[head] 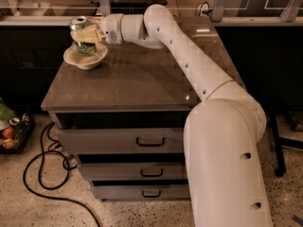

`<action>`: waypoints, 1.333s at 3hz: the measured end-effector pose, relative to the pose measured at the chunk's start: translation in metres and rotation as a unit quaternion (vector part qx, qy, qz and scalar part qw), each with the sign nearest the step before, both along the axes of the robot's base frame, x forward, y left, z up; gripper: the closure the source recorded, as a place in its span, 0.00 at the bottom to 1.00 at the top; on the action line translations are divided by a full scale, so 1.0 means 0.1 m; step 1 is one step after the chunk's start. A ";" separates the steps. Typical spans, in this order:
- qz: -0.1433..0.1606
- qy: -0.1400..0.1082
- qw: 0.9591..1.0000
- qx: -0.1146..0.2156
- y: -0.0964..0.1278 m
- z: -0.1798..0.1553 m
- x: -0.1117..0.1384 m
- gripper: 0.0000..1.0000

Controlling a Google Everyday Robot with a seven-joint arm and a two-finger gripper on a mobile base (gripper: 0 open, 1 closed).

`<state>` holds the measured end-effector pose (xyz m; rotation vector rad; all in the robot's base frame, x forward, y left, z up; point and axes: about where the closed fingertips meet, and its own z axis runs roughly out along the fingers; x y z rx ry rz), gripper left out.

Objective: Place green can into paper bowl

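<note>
Gripper (88,34) clamping green can (79,22) blocks paper bowl (90,61) frm above; rest of cabinet top (128,84) free.

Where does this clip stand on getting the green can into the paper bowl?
Done: the green can is upright with its base inside the paper bowl on the drawer cabinet. In hand: the gripper is shut on the can. Left: release and withdraw.
</note>
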<state>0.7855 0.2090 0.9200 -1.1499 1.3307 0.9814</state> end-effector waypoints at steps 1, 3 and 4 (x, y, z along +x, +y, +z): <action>-0.004 -0.013 1.000 -0.013 -0.07 -0.04 0.05 1.00; -0.007 0.028 0.999 -0.031 -0.11 -0.24 0.04 1.00; -0.006 0.031 0.999 -0.030 -0.08 -0.25 0.03 0.83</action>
